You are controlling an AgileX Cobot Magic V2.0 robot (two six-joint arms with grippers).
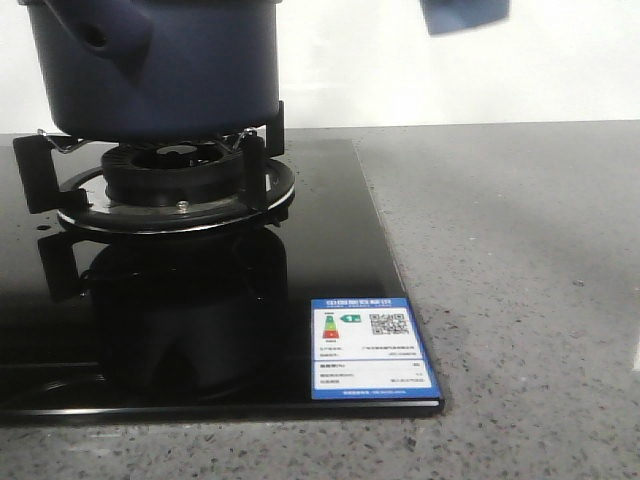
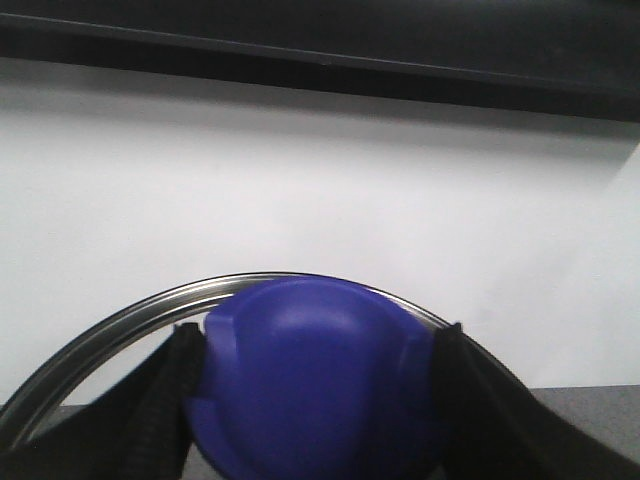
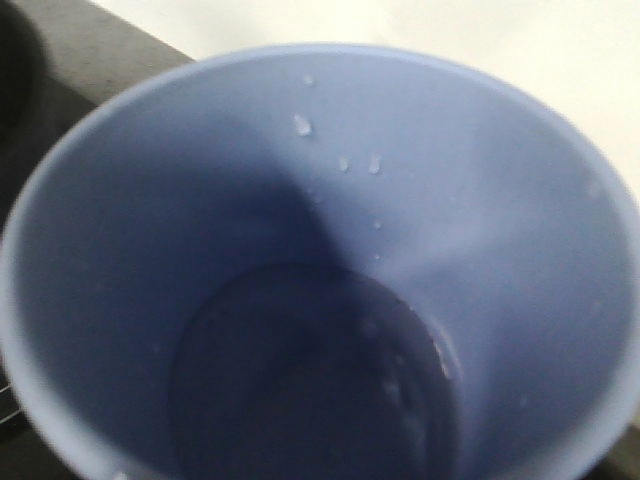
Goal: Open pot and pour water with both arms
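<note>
Your dark blue pot (image 1: 165,65) sits on the black burner (image 1: 170,180) of the glass stove (image 1: 200,330), at about 10 o'clock in the front view, its stubby side handle (image 1: 95,35) with the hole facing the camera. A blue-and-white energy label (image 1: 370,350) lies on the stove's near corner, at about 5 o'clock from the burner. The speckled grey bench (image 1: 520,300) spreads out toward 3 o'clock. A blurred patch of blue (image 1: 465,15) hangs at about 1 o'clock, well above the bench.

From your left wrist, the left pincer (image 2: 315,400) is pinching a rounded blue knob (image 2: 315,380), one black finger (image 2: 160,400) pressed against each side of it. A curved metal rim (image 2: 150,310) arcs behind the knob against a white wall.

From your right wrist, the light blue cup (image 3: 320,270) fills the view mouth-on, with droplets (image 3: 302,125) clinging to its inner wall. The right pincer itself does not show in any view.
</note>
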